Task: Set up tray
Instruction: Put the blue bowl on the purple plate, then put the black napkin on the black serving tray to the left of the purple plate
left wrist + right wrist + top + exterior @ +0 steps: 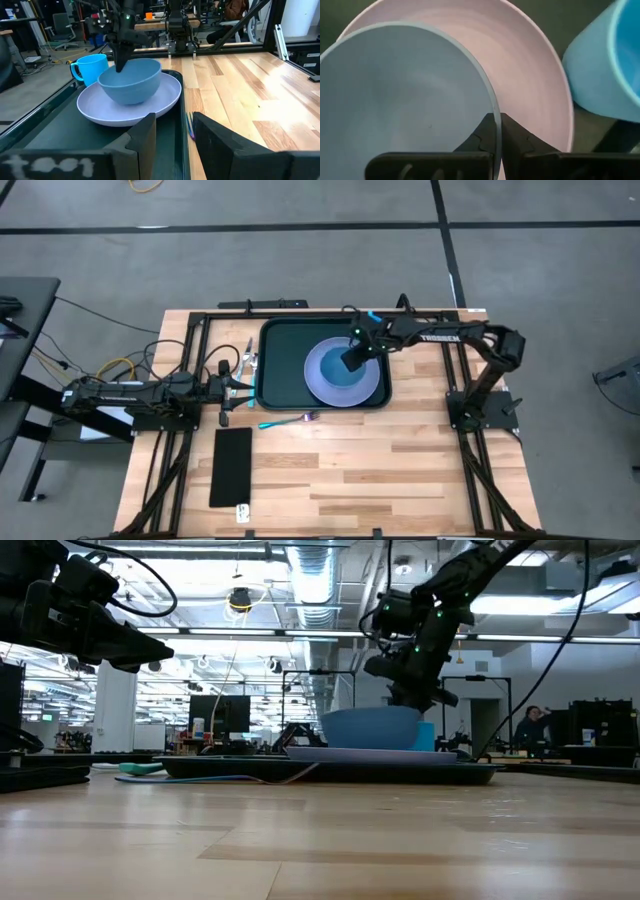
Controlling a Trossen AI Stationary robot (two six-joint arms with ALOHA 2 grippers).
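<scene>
The dark tray (278, 345) lies on the wooden table. A lavender plate (372, 385) sits on it, and a blue bowl (131, 80) stands by its base on the plate (95, 112). A bright blue cup (91, 67) stands on the tray beyond the plate. My right gripper (352, 363) comes down over the bowl and is shut on its rim. My left gripper (175, 140) hangs open at the tray's left rim, above the table, and touches nothing. My right gripper pinches the bowl's rim (490, 107) on the side nearest the cup, one finger (477, 137) inside the bowl and one finger (517, 137) outside. The fingers come from above, slanting down from the table's right. The bowl stands upright with its base on the plate.
A fork with a teal handle (288, 421) lies on the table just near of the tray's left corner. A narrow flat black rectangle (232, 467) lies nearer, to the left. Bare wood spreads to the tray's right and near side. Black frame rails run along the table's edges.
</scene>
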